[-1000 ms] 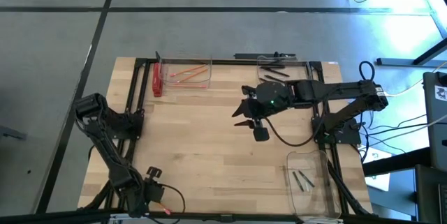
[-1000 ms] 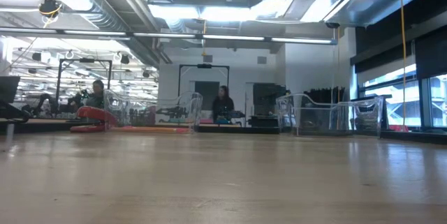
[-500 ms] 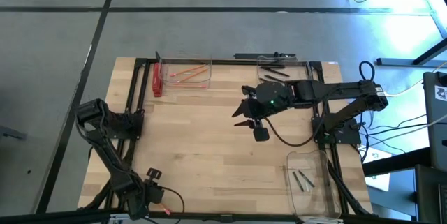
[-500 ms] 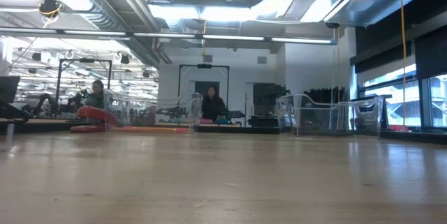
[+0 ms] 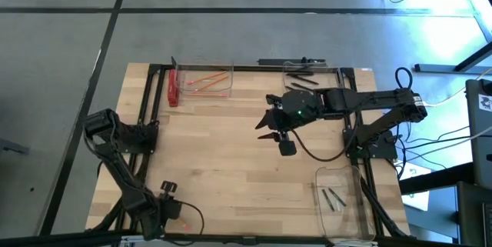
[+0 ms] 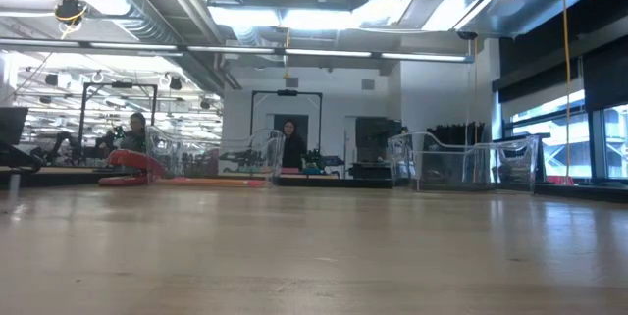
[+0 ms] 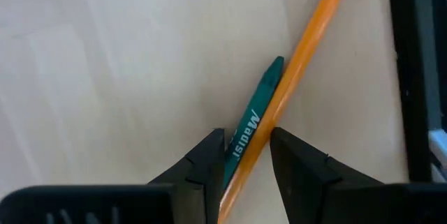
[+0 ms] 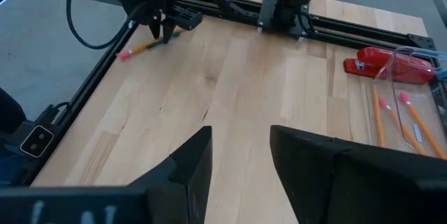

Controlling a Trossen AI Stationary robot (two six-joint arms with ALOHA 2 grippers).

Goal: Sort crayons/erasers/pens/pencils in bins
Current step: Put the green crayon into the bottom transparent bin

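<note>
My left pincer is low at the near left corner of the bench, just at its edge, and its fingers are a little apart, around a pencil and a green crayon that lie side by side and touching each other on the wood; whether the fingers already press on them I cannot tell. The pink end of this pencil points away from the pincer, close to the black frame rail. My right pincer hangs open over the middle of the bench, holding nothing. At the far edge, one bin holds several pencils, and a red stapler lies just beside it on its left. A second bin at the far right holds black pens. A third bin stands at the near right corner with two grey sticks inside. In the low view, two persons show in the room behind the bench.
</note>
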